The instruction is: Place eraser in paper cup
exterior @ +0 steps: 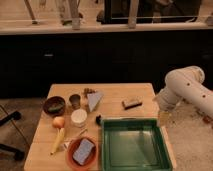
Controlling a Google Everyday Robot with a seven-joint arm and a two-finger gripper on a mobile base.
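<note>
Gripper at the table's right edge, eraser lying apart from it

My gripper [163,118] is hanging at the right edge of the wooden table [115,91], and I cannot tell whether it is spread or pressed together. The eraser [132,103] is lying flat on bare wood up and to the left of the tool, not touching it, just past the far rim of the green tray [131,122] sitting immediately left of the gripper. The white paper cup [78,117] is standing upright well to the left, beyond the tray, with a dark bowl [54,105] farther left.
</note>
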